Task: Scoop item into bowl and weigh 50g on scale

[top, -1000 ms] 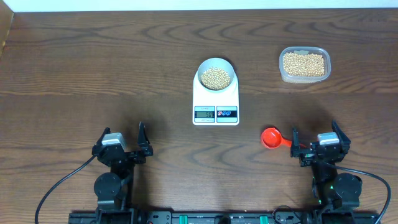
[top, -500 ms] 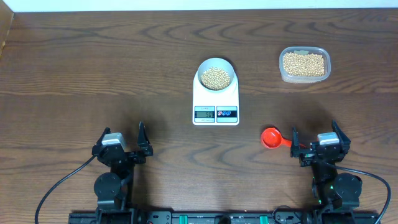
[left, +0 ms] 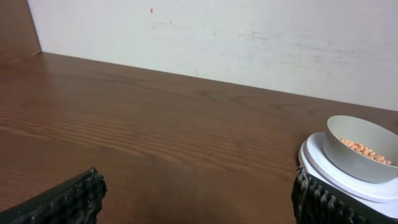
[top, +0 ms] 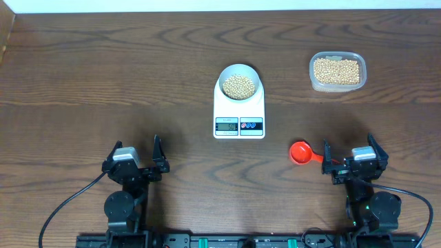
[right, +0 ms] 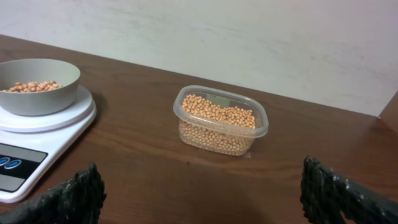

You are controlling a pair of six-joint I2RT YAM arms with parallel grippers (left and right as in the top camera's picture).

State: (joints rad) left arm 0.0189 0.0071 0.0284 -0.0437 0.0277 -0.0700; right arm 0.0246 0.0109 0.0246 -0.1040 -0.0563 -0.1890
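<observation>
overhead shows nothing moved: bowl (top: 222, 81) on scale (top: 239, 110), red scoop (top: 300, 153) at its four o'clock, left gripper (top: 136, 148) and right gripper (top: 349, 146) wide, empty; weighing seems done.

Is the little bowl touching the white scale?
Touching. The right wrist view shows the bowl sitting with its bottom flat on the round top plate of the scale, with no gap between them.

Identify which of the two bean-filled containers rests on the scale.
The round pale bowl, on the white scale; the clear rectangular plastic container stands directly on the table.
</observation>
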